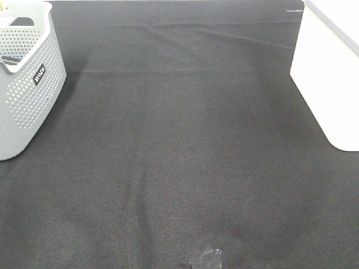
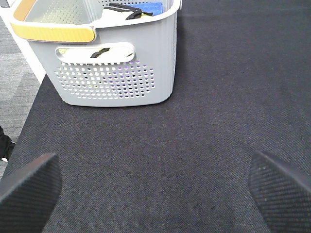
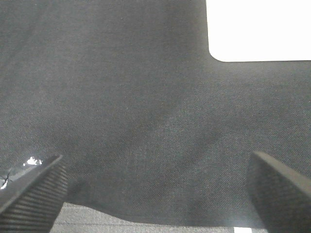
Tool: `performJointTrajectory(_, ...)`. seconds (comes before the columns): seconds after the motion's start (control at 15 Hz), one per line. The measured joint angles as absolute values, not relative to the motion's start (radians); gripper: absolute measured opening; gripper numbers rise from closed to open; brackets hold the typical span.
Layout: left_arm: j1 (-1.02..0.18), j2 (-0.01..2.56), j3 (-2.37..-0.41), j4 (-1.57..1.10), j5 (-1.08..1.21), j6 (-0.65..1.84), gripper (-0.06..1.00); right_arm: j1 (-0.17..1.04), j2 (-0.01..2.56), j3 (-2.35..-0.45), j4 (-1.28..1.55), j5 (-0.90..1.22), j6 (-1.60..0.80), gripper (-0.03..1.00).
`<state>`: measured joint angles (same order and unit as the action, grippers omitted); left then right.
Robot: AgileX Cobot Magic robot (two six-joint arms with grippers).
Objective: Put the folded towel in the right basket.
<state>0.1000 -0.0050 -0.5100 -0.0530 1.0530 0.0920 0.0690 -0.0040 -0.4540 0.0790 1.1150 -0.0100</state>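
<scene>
No folded towel shows on the black cloth. The white right basket (image 1: pixel 331 84) stands at the right edge; one corner of it shows in the right wrist view (image 3: pixel 257 29). Neither gripper shows in the exterior high view. In the left wrist view my left gripper (image 2: pixel 155 189) is open and empty over the cloth, its fingers (image 2: pixel 29 189) wide apart, facing the grey basket. In the right wrist view my right gripper (image 3: pixel 155 189) is open and empty over the cloth, short of the white basket.
A grey perforated basket (image 1: pixel 28 84) with a yellow handle (image 2: pixel 53 31) stands at the back left, holding white, dark and blue items (image 2: pixel 148 7). A bit of clear tape (image 1: pixel 207 259) lies near the cloth's front edge. Grey floor (image 2: pixel 14 92) shows beyond the table's left side.
</scene>
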Motion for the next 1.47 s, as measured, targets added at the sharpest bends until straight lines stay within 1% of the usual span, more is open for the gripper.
performJointTrajectory(0.4,0.100,-0.005,-0.510,-0.053,1.053,0.092,0.97,0.069,-0.004,-0.454,0.079,1.115,-0.011,0.96)
performJointTrajectory(0.67,0.100,-0.005,-0.510,-0.053,1.053,0.092,0.97,0.015,-0.004,-0.454,0.086,1.115,-0.011,0.96)
performJointTrajectory(1.47,0.100,-0.005,-0.510,-0.053,1.053,0.092,0.97,0.013,-0.004,-0.454,0.089,1.115,-0.011,0.96)
